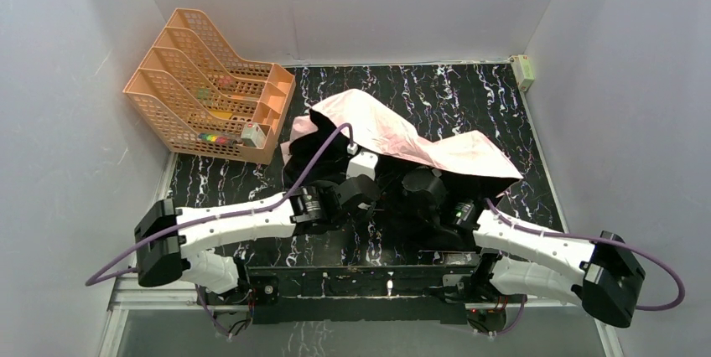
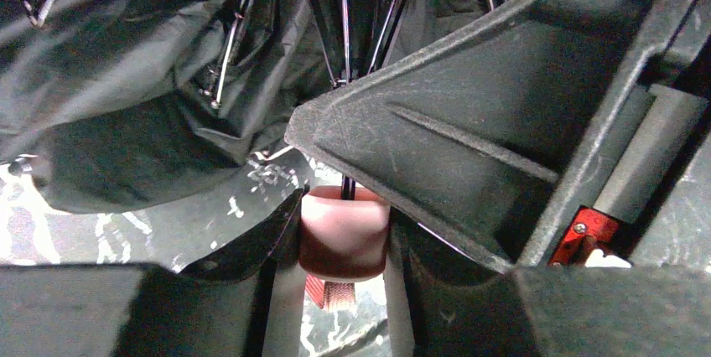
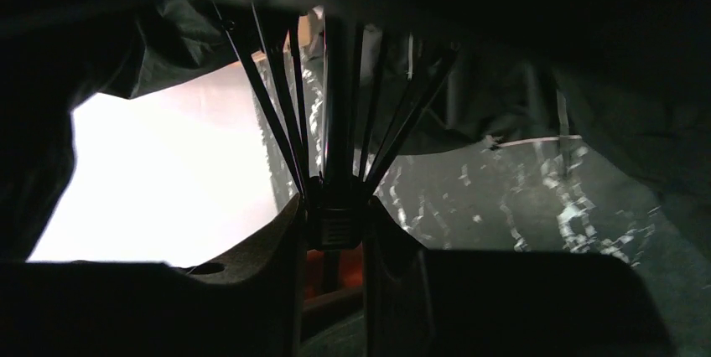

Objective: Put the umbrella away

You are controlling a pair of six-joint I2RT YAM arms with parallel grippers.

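Note:
The umbrella (image 1: pixel 394 135) lies half open in the middle of the black marbled table (image 1: pixel 495 97), pale pink fabric up, black lining beneath. Both arms reach under its near edge. In the left wrist view my left gripper (image 2: pixel 345 221) is shut on the umbrella's small pink handle (image 2: pixel 344 244), whose woven loop (image 2: pixel 335 294) hangs below. The right gripper's dark body (image 2: pixel 469 139) fills that view's right side. In the right wrist view my right gripper (image 3: pixel 335 214) is shut on the black runner (image 3: pixel 335 230) on the shaft, where the ribs (image 3: pixel 277 114) fan out. From above, the fingertips are hidden.
An orange mesh file organizer (image 1: pixel 210 89) stands at the back left corner with small items in it. A small pale box (image 1: pixel 523 70) sits at the back right corner. White walls close in the table on three sides.

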